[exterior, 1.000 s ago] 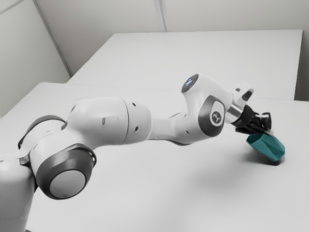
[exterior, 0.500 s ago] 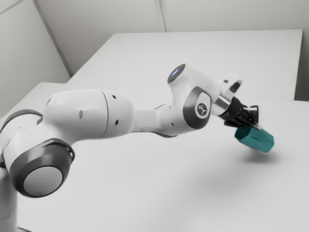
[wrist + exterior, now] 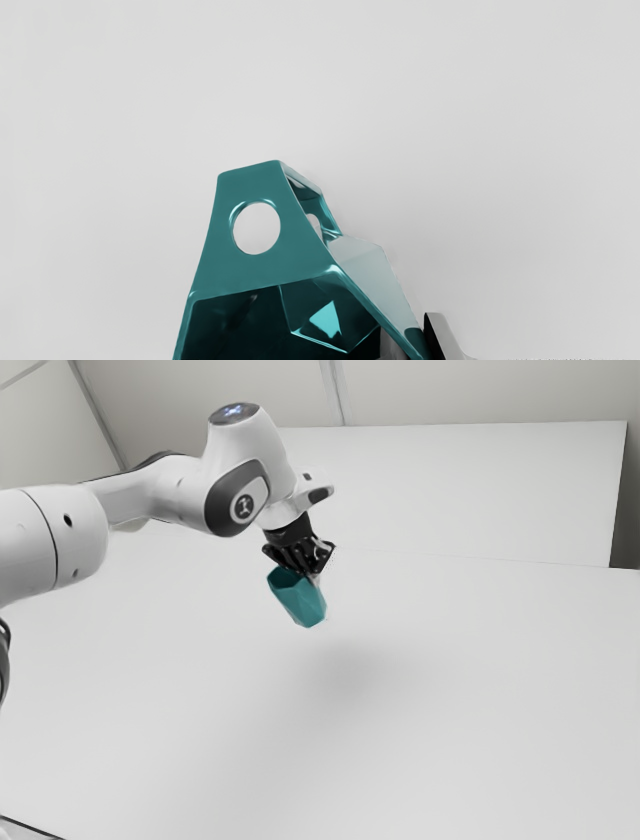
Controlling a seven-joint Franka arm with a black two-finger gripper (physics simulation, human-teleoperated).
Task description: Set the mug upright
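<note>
My gripper [image 3: 308,572] is up above the table in the exterior view, pointing down, with the teal faceted mug [image 3: 298,600] hanging from it. The mug is tilted, its open rim up toward the exterior view's left and its base lower to the right. In the wrist view the mug [image 3: 260,275] shows its dark inside and a handle with a round hole. One finger [image 3: 442,335] lies against the outside of the mug's wall, and part of the other is visible inside the rim, so the wall is pinched between them.
A white table [image 3: 480,690] lies beneath the mug, with the mug's soft shadow on it. Behind it stands another white surface [image 3: 480,480], and pale walls [image 3: 480,390] rise at the back.
The arm has drawn back toward the exterior view's left and lifted, carrying the mug off the table. My hand has turned to point more steeply down, and the mug has swung with it.
</note>
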